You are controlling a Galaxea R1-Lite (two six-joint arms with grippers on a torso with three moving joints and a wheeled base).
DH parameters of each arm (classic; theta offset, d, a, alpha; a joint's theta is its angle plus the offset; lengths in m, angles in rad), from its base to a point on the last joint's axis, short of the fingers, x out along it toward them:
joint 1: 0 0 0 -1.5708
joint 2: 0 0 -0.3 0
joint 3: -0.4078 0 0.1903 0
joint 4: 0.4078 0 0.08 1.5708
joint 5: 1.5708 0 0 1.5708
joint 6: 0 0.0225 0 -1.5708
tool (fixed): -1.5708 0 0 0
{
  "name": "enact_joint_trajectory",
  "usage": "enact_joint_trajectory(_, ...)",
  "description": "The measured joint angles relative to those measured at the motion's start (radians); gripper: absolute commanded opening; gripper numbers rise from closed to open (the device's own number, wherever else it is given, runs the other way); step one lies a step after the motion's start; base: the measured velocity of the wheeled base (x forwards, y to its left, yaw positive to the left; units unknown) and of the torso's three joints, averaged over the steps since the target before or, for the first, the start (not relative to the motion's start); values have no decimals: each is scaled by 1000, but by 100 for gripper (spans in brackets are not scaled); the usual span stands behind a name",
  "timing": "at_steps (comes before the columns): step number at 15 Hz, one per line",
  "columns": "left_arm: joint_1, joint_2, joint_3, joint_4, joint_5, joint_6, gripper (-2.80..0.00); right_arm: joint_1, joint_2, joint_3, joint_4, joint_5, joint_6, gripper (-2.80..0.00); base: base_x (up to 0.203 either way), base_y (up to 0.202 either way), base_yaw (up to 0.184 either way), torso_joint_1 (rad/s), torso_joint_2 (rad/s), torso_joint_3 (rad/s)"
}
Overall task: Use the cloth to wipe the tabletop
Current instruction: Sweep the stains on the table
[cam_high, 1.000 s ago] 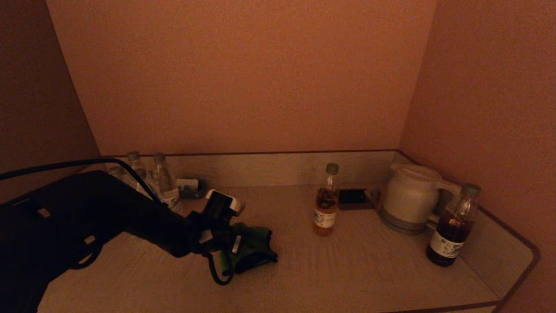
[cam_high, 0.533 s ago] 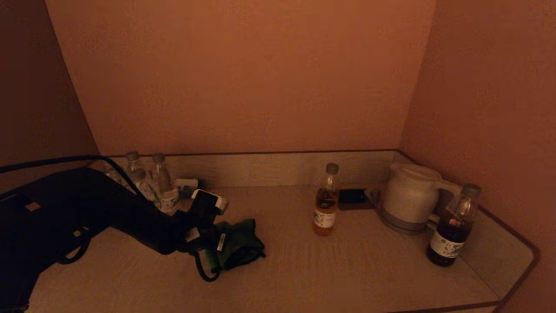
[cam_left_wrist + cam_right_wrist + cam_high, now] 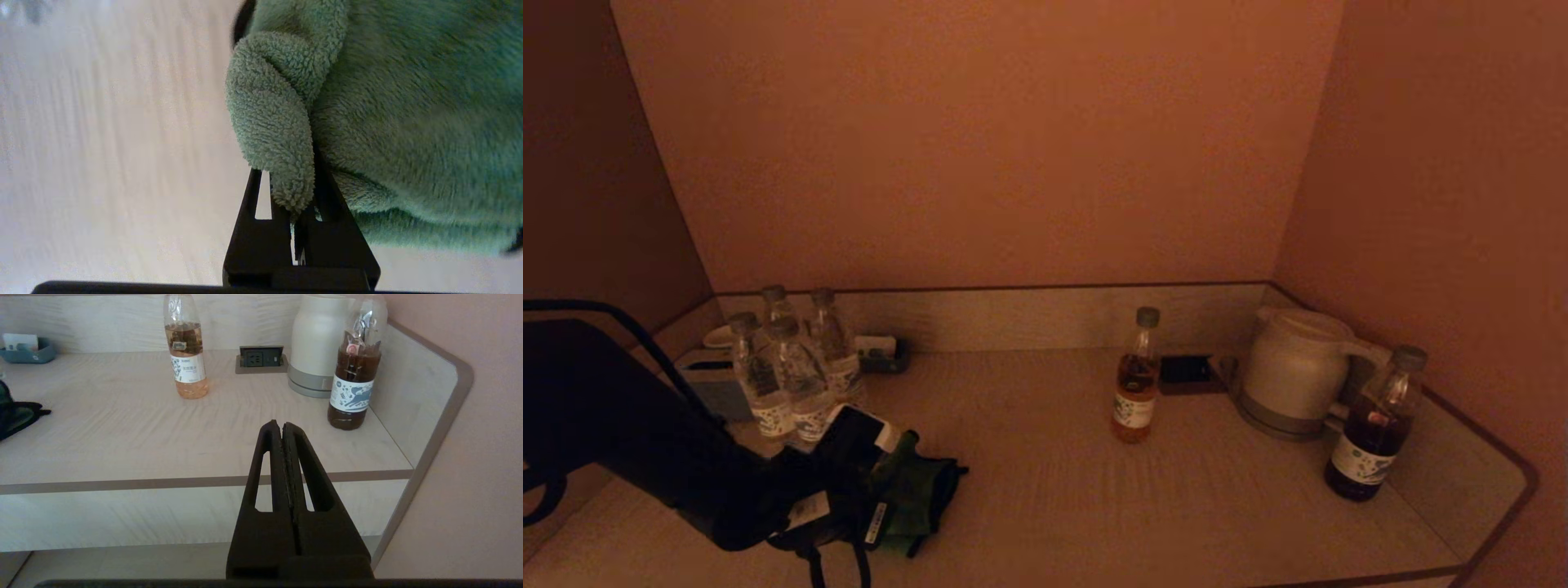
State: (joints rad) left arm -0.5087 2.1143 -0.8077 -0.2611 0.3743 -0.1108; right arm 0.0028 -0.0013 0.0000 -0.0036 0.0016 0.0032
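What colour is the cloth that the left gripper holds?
Green, a soft fleecy cloth; the left wrist view shows it best.

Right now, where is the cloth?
In the head view the cloth lies front left on the tabletop, pinched in the left claw, near the water bottles.

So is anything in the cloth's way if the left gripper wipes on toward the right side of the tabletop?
The left gripper is shut on the cloth. The tabletop ahead is bare at first; further right stand an amber bottle, a kettle and a dark bottle.
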Motion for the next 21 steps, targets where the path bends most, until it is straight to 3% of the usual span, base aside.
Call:
enact_joint_trajectory(4, -142, -3, -52, 8, 0, -52, -280, 0, 0, 0, -1, 0, 0, -280, 0, 0, 0, 0, 0, 0)
enact_joint_trajectory(9, -209, 60, -212, 29, -4, -32, -280, 0, 0, 0, 0, 0, 0, -280, 0, 0, 0, 0, 0, 0)
enact_joint_trajectory(12, -228, 138, -411, 52, -9, -3, -280, 0, 0, 0, 0, 0, 0, -280, 0, 0, 0, 0, 0, 0)
enact_joint_trajectory(17, -234, 330, -839, 205, -6, 6, -280, 0, 0, 0, -1, 0, 0, -280, 0, 0, 0, 0, 0, 0)
enact_joint_trajectory(19, -224, 402, -961, 289, 1, 2, -280, 0, 0, 0, 0, 0, 0, -280, 0, 0, 0, 0, 0, 0)
enact_joint_trajectory(21, -216, 439, -998, 310, 4, 1, -280, 0, 0, 0, -1, 0, 0, -280, 0, 0, 0, 0, 0, 0)
